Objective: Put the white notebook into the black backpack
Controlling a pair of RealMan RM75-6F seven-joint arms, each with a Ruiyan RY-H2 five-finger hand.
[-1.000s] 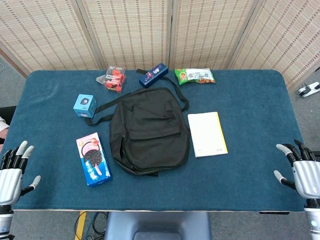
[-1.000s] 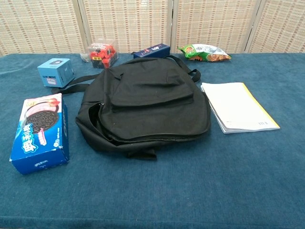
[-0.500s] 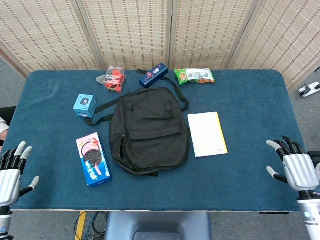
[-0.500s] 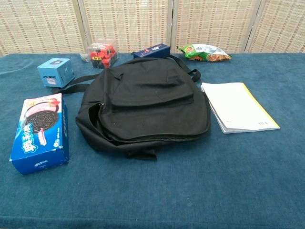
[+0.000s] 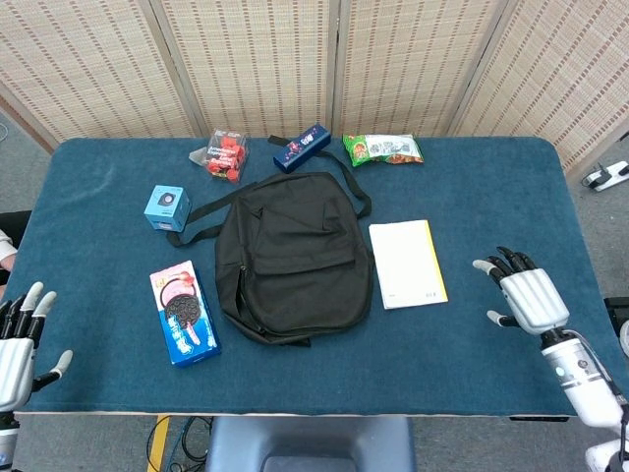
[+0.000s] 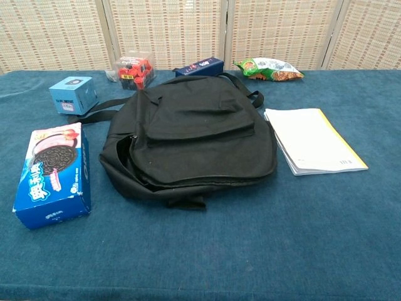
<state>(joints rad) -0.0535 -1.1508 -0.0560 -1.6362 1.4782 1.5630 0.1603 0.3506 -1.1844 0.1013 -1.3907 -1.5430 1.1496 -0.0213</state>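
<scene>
White notebook lies at three o'clock beside the backpack; my right hand spreads wide, empty, my left hand half cut off, fingers apart

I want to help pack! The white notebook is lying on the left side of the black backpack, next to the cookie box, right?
Not quite. In the head view the white notebook lies on the right side of the black backpack; the cookie box is on the left.
</scene>
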